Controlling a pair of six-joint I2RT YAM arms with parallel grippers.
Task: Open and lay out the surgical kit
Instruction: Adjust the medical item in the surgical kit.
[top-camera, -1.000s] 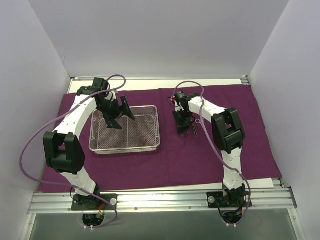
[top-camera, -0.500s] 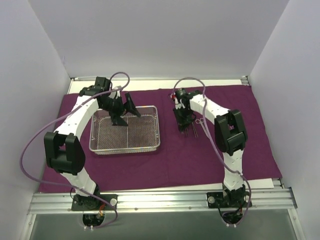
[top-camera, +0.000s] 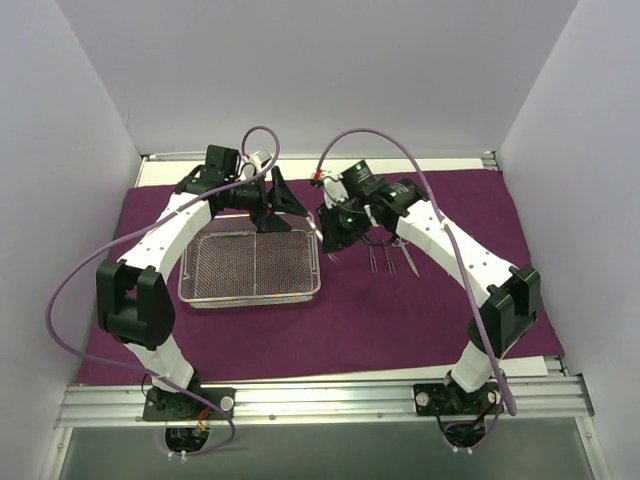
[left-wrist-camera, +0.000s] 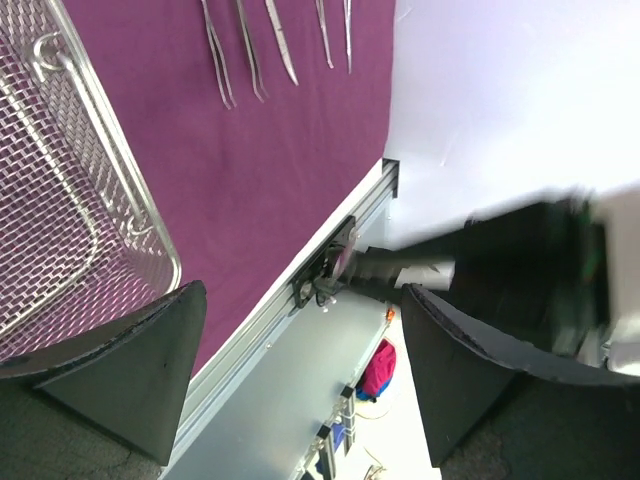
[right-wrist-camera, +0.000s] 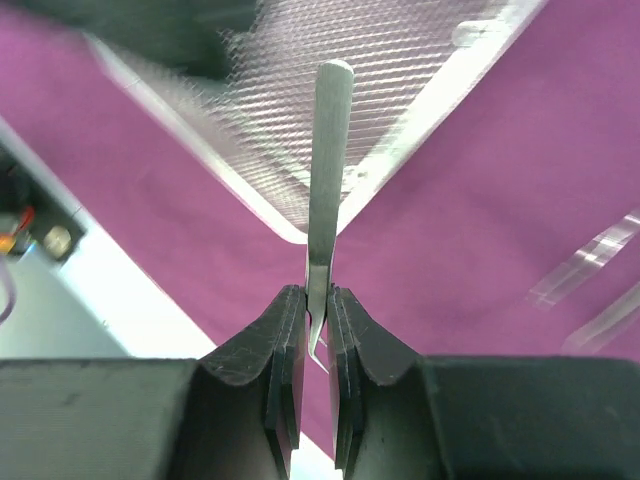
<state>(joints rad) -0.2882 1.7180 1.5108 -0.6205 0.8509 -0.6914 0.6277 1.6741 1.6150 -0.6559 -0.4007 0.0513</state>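
The right end effector (right-wrist-camera: 315, 300) pinches a thin steel instrument (right-wrist-camera: 325, 170), mesh tray (right-wrist-camera: 400, 40) beyond.

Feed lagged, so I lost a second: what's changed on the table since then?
Right claw, shut on a thin steel tool, swung left from the tool row to the tray corner. Left claw, open, slid right along the tray's far edge. Tray, cloth unmoved.

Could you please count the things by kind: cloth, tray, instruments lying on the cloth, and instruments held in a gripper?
Purple cloth: 1
Wire-mesh tray: 1
Instruments lying on the cloth: 5
Held instrument, in the right gripper: 1
Total: 8
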